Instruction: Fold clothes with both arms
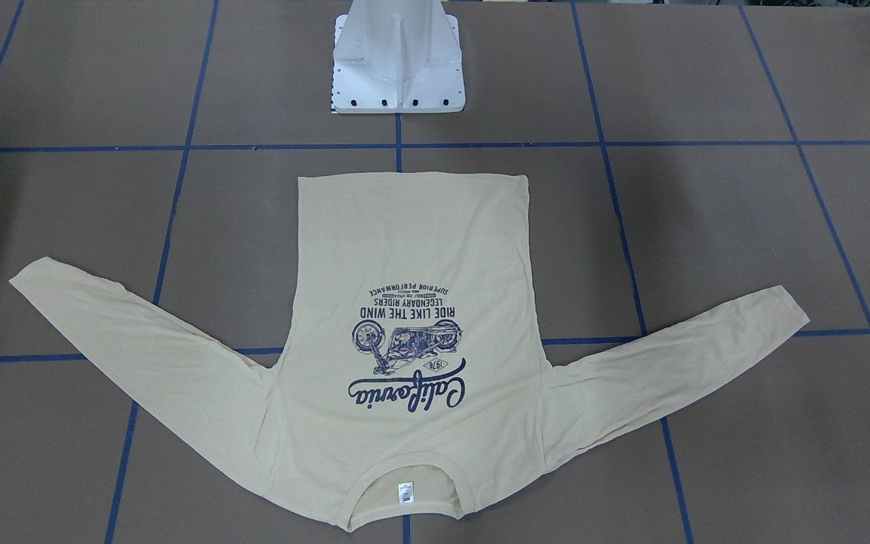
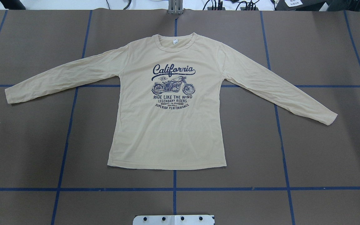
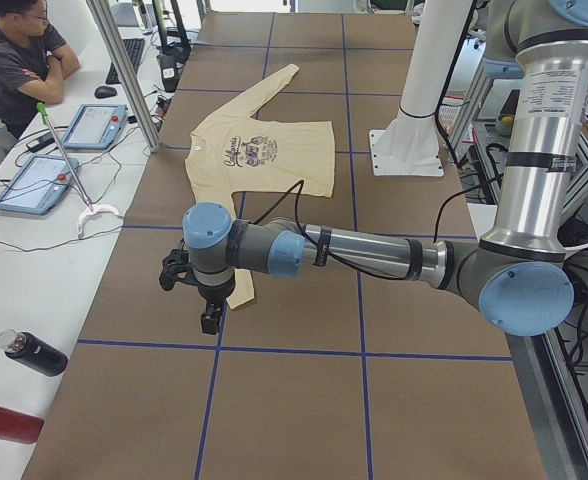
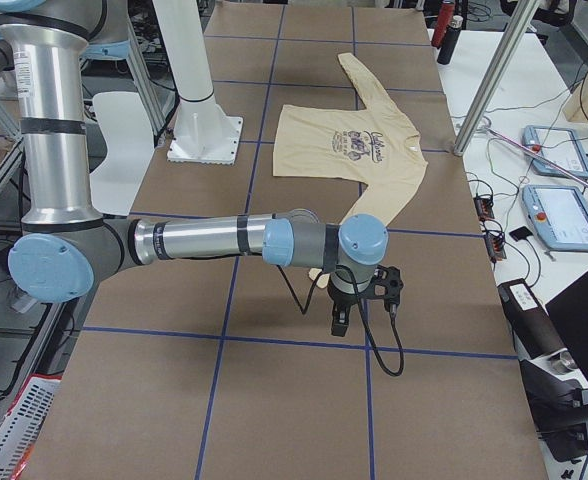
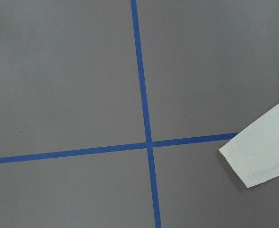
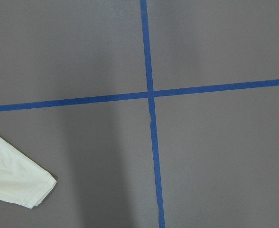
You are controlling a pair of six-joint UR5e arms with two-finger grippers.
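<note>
The cream-yellow long-sleeved T-shirt lies flat and face up on the brown table, both sleeves spread out, with its navy "California" motorcycle print showing. The neck points away from the robot's base. My left gripper hangs above the table beside the near sleeve's cuff; I cannot tell whether it is open or shut. My right gripper hangs above the other sleeve's cuff; its state cannot be told either. Neither gripper shows in the overhead, front-facing or wrist views.
Blue tape lines grid the table. The white pedestal base stands behind the shirt's hem. A seated person, control tablets and bottles are on the side bench, beyond an aluminium post.
</note>
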